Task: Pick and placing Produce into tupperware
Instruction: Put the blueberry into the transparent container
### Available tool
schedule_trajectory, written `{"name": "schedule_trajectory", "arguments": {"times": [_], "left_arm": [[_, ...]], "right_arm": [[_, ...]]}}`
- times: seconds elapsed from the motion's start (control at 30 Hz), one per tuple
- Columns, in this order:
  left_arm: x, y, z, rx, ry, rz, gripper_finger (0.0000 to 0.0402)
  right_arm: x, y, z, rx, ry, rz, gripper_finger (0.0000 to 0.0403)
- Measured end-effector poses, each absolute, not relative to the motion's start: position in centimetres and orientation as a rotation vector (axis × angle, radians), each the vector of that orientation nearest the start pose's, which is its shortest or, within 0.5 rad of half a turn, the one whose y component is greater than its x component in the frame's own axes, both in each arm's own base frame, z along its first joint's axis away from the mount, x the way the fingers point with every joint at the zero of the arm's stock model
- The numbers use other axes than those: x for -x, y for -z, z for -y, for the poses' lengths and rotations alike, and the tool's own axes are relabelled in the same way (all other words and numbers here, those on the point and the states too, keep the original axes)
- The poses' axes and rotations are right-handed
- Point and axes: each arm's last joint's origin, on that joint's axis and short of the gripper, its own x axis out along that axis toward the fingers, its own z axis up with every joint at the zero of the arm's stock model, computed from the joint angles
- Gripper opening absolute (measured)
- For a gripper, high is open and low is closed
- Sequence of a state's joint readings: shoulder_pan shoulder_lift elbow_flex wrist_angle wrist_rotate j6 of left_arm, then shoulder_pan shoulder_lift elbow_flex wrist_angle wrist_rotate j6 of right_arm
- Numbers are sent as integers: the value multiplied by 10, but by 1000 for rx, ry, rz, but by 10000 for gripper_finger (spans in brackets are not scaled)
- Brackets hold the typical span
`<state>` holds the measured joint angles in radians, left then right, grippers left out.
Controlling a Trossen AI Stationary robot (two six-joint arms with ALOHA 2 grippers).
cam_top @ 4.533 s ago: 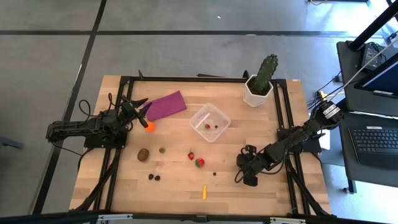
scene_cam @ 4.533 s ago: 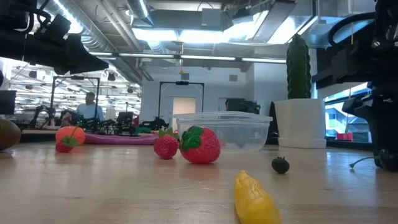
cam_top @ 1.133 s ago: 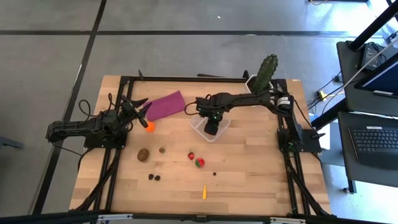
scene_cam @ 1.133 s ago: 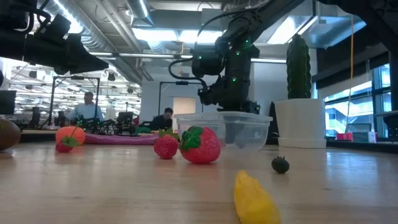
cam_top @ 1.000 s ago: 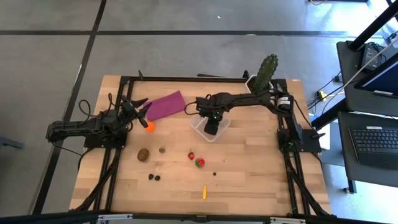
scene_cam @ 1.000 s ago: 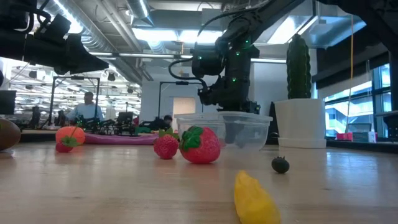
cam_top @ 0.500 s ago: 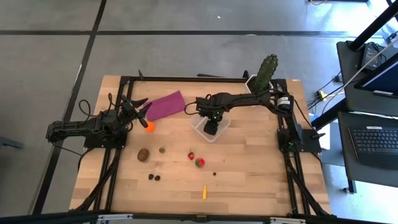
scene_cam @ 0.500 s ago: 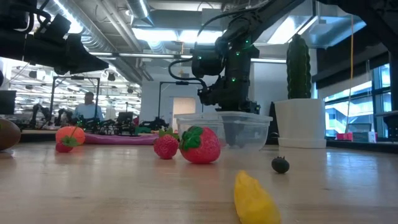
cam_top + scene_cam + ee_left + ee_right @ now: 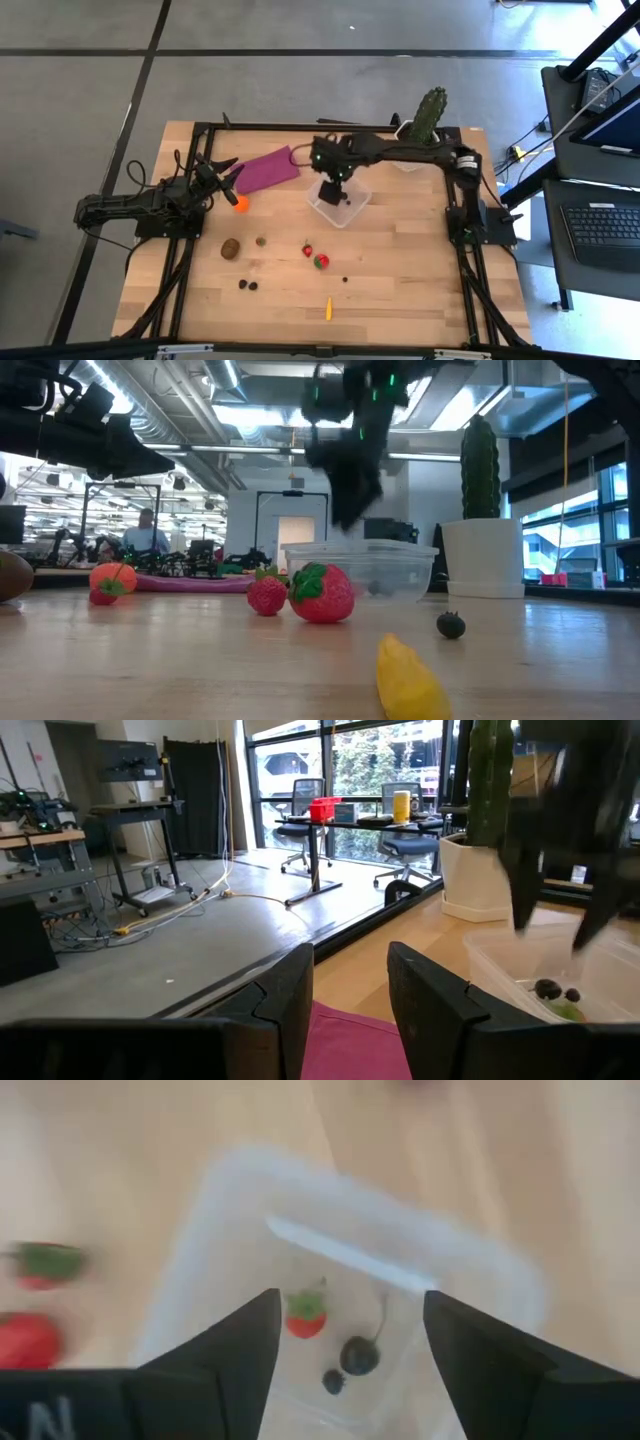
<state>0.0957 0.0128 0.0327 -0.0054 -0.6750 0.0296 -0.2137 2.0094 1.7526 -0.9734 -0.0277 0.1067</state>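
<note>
The table (image 9: 400, 300) is bare pale wood. Near its back middle sits the tupperware (image 9: 338, 197), a clear, shallow, round-cornered box holding a small strawberry (image 9: 306, 1315) and two dark berries (image 9: 358, 1355). The right gripper (image 9: 331, 187) hangs above the box, fingers spread, gripping nothing. The left gripper (image 9: 224, 172) waits beside the purple cloth (image 9: 266, 168), fingers apart and empty. Loose produce lies in front: orange ball (image 9: 241, 202) near the left gripper, kiwi (image 9: 230, 248), large strawberry (image 9: 321, 261), yellow piece (image 9: 328, 308), dark berry (image 9: 345, 279).
</note>
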Motion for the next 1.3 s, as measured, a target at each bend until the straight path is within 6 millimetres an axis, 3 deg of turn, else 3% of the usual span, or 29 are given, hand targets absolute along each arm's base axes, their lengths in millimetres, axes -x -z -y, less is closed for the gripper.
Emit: {"name": "schedule_trajectory", "arguments": {"times": [0.13, 0.27, 0.37, 0.5, 0.67, 0.87, 1.0, 1.3], "left_arm": [[-88, -173, -27, -24, -771, 3, 124], [-88, -173, -27, -24, -771, 3, 124], [-88, -173, -27, -24, -771, 3, 124], [-88, -173, -27, -24, -771, 3, 124], [-88, -173, -27, -24, -771, 3, 124], [-88, -173, -27, -24, -771, 3, 124], [-88, -173, -27, -1, -771, 12, 124], [-88, -173, -27, 18, -770, 20, 124]], "right_arm": [[-401, -309, 65, -132, 141, -1065, 248], [-382, -357, 26, 20, 4, -951, 248], [-366, -376, -4, 120, -98, -915, 248], [-353, -381, -39, 201, -210, -932, 248], [-351, -361, -76, 243, -295, -1008, 248], [-354, -294, -107, 288, -335, -1051, 248], [-351, -255, -120, 204, -324, -991, 248], [-323, -206, -147, 38, -291, -749, 248]]}}
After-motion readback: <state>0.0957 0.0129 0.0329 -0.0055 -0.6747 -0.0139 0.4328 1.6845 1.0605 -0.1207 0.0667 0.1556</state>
